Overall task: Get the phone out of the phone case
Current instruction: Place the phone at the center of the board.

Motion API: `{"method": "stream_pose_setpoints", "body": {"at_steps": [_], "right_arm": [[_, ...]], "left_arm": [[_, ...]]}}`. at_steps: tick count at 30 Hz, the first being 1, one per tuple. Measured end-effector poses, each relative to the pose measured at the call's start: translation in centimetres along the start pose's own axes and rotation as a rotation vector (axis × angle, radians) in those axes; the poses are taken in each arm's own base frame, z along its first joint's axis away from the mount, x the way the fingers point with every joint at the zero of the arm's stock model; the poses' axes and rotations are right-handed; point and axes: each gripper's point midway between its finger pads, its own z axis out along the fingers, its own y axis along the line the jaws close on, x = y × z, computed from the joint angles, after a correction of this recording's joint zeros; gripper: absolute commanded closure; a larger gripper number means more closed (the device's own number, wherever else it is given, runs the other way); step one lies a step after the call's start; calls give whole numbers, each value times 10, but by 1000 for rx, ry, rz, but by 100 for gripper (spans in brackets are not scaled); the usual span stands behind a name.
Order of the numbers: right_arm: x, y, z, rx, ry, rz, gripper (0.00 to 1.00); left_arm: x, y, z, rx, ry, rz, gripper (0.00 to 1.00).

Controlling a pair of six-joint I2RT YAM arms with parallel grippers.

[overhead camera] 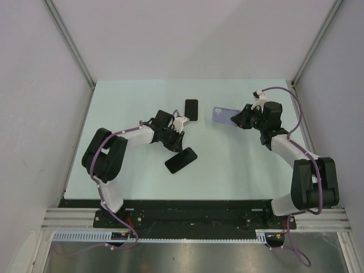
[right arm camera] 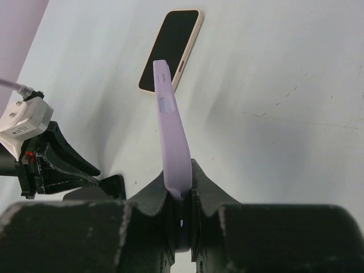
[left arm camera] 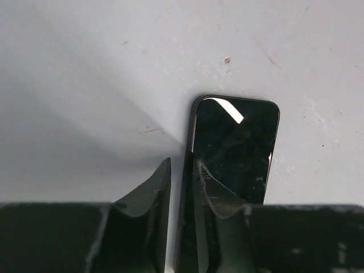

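Note:
A bare black phone [overhead camera: 181, 160] lies flat on the table in the top view. My left gripper [overhead camera: 173, 142] hovers at its upper left end. In the left wrist view the phone [left arm camera: 236, 148] runs away from my left gripper [left arm camera: 182, 187]. The jaws stand a narrow gap apart, with the phone's left edge and a strip of table showing between them. The right finger [left arm camera: 213, 196] overlaps the screen. My right gripper [overhead camera: 239, 118] is shut on the empty lavender phone case [overhead camera: 222, 115] and holds it edge-on above the table [right arm camera: 170, 125].
A second phone in a pale pink case [overhead camera: 191, 110] lies screen up at the back centre, between the two grippers; it also shows in the right wrist view [right arm camera: 170, 48]. The left arm's wrist and its white camera [right arm camera: 23, 116] show at the left of the right wrist view.

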Motion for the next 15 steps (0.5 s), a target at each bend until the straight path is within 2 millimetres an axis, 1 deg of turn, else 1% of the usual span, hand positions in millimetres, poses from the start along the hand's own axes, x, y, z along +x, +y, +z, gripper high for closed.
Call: {"method": "stream_pose_setpoints", "body": {"at_steps": [2,5,8,10,15], "right_arm": [[-1,-1,-1,2,-3,3,100],[-2,0,-1,2,-5,4,100],[-2,-1,-1,3,-6,4,100],[-2,-1,-1,3,-6,4,100],[-3,-1,-2,1,-7,4,100]], "left_arm": [[4,3,-1,-16,20,-12,76],[5,5,-3,-30,31,-11,72],[6,7,-4,-39,43,-2,67],[7,8,-5,-45,49,10,62],[16,15,-17,-78,80,42,56]]}}
